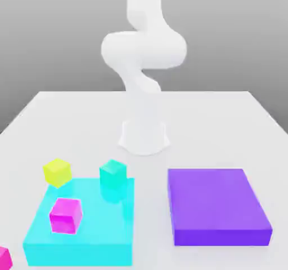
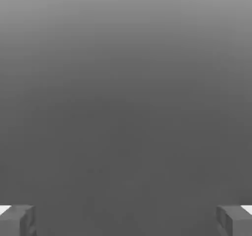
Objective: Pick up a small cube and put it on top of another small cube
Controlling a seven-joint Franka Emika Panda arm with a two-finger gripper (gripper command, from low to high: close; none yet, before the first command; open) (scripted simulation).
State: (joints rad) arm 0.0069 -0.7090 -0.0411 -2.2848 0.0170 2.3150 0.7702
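Observation:
One small magenta cube (image 1: 66, 215) sits on top of the cyan slab (image 1: 84, 243), toward the exterior view's left. A second small magenta cube (image 1: 4, 257) lies on the table at the near left corner, partly cut off by the picture's edge. The white arm (image 1: 143, 83) rises from its base at the table's middle and goes up out of the picture. In the hand view my gripper (image 2: 126, 220) stands open, its two grey fingertips (image 2: 17, 220) far apart with nothing between them, against a plain grey background.
A yellow cube (image 1: 57, 171) rests on the far left corner of the cyan slab. A teal cube (image 1: 113, 175) stands on the slab's far edge. A flat purple slab (image 1: 216, 206) lies at the exterior view's right. The arm's base (image 1: 144, 136) stands mid-table.

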